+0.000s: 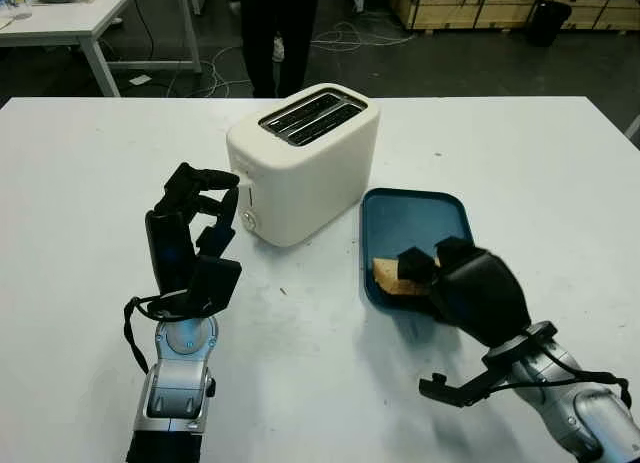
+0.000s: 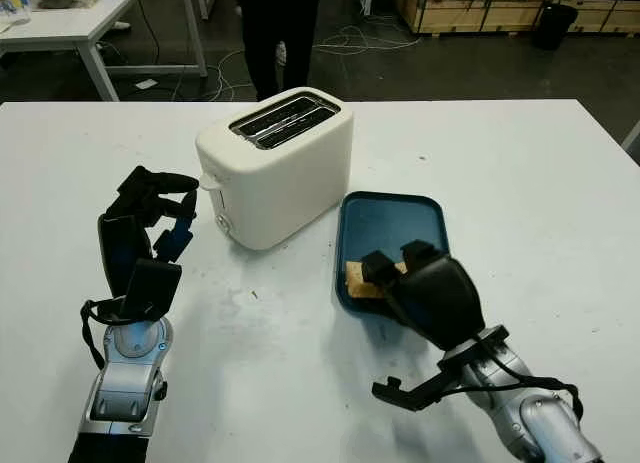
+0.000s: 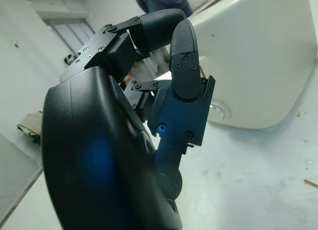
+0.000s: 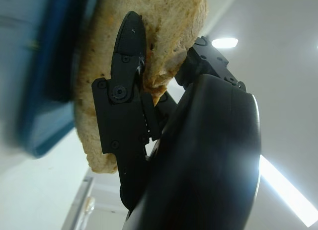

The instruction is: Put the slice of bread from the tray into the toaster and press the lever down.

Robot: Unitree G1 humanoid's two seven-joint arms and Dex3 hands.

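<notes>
One white table (image 1: 90,183), cluttered workshop floor (image 1: 400,58)

Readable text: none on any surface in these views.
Cream two-slot plastic toaster (image 1: 305,163): no brand or numbers legible on its walls; the round knob at its 7 o'clock corner bears no readable marks.
Dark blue rectangular plastic tray (image 1: 415,219): no label.
Black robot hands: no lettering legible.
</notes>
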